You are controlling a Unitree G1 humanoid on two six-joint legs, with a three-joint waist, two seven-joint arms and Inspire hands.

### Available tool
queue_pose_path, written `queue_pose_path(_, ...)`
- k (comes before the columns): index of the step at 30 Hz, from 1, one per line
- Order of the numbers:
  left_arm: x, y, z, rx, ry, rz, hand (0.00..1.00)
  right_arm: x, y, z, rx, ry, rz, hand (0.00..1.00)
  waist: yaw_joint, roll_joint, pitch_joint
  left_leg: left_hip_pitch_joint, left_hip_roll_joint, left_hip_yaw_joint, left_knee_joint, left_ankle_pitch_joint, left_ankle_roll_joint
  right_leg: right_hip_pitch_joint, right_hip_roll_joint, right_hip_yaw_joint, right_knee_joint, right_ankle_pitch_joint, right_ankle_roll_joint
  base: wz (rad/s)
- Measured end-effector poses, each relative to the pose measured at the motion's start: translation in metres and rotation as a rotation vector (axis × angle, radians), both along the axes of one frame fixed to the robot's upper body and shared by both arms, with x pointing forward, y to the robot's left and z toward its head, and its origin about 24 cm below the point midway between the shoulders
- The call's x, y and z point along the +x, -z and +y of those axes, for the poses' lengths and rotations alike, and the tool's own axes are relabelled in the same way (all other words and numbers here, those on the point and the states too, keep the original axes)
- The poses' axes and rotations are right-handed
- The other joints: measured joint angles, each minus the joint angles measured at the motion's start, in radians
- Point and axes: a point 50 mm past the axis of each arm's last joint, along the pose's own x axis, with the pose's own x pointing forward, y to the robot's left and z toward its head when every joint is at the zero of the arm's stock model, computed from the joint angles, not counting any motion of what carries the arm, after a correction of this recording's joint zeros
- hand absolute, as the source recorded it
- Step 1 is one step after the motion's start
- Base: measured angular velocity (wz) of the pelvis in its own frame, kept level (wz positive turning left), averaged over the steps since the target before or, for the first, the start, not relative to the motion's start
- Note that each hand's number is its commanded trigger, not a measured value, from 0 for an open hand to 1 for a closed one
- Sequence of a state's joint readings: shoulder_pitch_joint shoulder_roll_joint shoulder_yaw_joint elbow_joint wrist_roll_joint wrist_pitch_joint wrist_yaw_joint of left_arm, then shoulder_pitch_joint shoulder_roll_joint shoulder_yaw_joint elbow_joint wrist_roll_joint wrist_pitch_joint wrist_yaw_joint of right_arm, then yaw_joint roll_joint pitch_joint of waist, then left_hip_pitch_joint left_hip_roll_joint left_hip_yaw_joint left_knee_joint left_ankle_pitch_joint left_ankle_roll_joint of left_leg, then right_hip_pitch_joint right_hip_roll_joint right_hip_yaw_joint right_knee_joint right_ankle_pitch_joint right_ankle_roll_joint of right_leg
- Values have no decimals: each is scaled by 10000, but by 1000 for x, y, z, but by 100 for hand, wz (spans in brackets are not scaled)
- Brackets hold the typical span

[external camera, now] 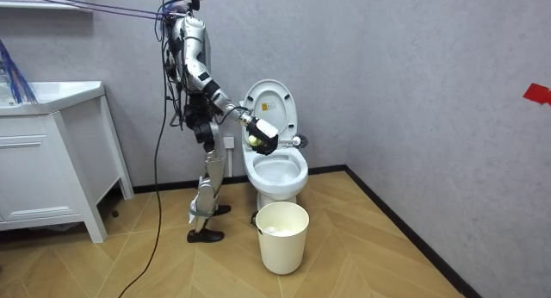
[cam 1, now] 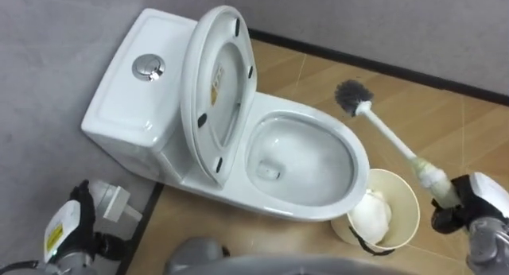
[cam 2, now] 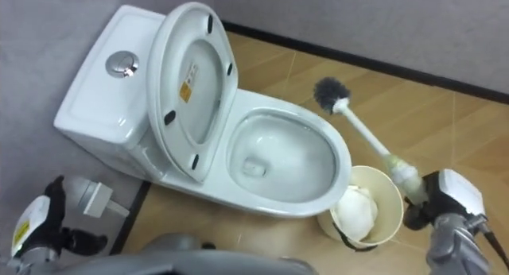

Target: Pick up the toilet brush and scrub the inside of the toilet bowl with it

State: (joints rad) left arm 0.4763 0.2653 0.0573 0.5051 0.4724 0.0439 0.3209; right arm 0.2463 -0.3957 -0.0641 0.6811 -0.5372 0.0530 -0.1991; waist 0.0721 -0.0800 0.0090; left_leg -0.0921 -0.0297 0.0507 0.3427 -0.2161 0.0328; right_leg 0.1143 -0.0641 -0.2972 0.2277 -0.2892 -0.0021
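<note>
Beside the toilet (cam 1: 306, 116), your right hand (cam 1: 465, 203) has fingers closed round the brush (cam 1: 387, 133), its head near the rim

Both eye views look steeply down from the robot's head, close above the toilet (cam 1: 302, 114), with its cistern (cam 1: 119, 108) at upper left of the frame and the bowl (cam 1: 306, 168) near the centre. In the right eye view everything sits slightly further left. The room view stands well off, facing the grey wall (external camera: 413, 91), with the whole robot left of centre. All three share the toilet and the waste bin (cam 1: 400, 197).
</note>
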Motion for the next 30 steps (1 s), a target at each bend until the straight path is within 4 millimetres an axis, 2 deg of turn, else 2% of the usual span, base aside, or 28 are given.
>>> queue_pose_path(2, -7, 5, 2, -71, -476, 252, 0, -7, 5, 3, 365, 501, -46, 51, -10, 39, -21, 199, -5, -42, -30, -73, -17, 212, 23, 123, -81, 16, 6, 0)
queue_pose_path(3, -12, 9, 2, -142, -713, 477, 0, -11, 10, 6, 624, 787, 34, 20, -67, 71, -29, 340, -21, -39, -114, -84, -21, 302, 20, 193, -80, 20, 12, -3)
queue_pose_path(4, -14, 10, 1, -182, -807, 571, 0, -14, 13, 8, 757, 949, 121, 0, -107, 93, -59, 382, -27, -26, -171, -84, -21, 318, 16, 200, -78, 27, 25, -4)
queue_pose_path(6, -20, 17, -5, -426, -1100, 874, 0, -30, 25, 13, 1215, 1669, 626, 0, -132, 108, -65, 578, -40, 27, -335, -83, -21, 401, -8, 269, -81, 35, 37, -11)
queue_pose_path(9, -32, 27, -9, -774, -1407, 1649, 0, -48, 38, 23, 1626, 2409, 1337, 0, -158, 227, -128, 769, -27, 185, -475, -86, -18, 467, -17, 480, -79, 38, 42, -19)
queue_pose_path(12, -40, 34, -12, -1011, -1813, 2175, 0, -62, 49, 32, 2075, 3010, 1787, 0, -309, 283, -123, 883, -9, 311, -524, -85, -18, 516, -28, 548, -81, 38, 42, -12)
queue_pose_path(15, -41, 39, -17, -1370, -1931, 2480, 0, -71, 55, 40, 2542, 3651, 1969, 0, -425, 361, -89, 1017, 5, 390, -558, -99, -9, 605, -12, 767, -93, 38, 42, -13)
queue_pose_path(19, -32, 42, -23, -1610, -1942, 2403, 0, -86, 62, 46, 2872, 4347, 2445, 0, -446, 385, -75, 1043, 34, 512, -524, -104, -2, 598, 4, 940, -106, 42, 46, -11)
queue_pose_path(24, -26, 46, -30, -1945, -1923, 2533, 0, -104, 69, 57, 3158, 4898, 3156, 0, -473, 475, -115, 1074, 146, 743, -501, -103, 9, 606, 109, 1261, -353, 200, 50, -16)
queue_pose_path(25, -26, 47, -31, -1966, -1957, 2663, 0, -106, 70, 58, 3204, 4944, 3297, 0, -546, 527, -137, 1068, 170, 786, -501, -105, 11, 608, 138, 1296, -449, 266, 46, -17)
queue_pose_path(30, -26, 50, -32, -1994, -2054, 3051, 0, -110, 72, 61, 3528, 5059, 3810, 0, -879, 625, -128, 1159, 168, 828, -506, -105, 10, 621, 133, 1324, -421, 270, 47, -6)
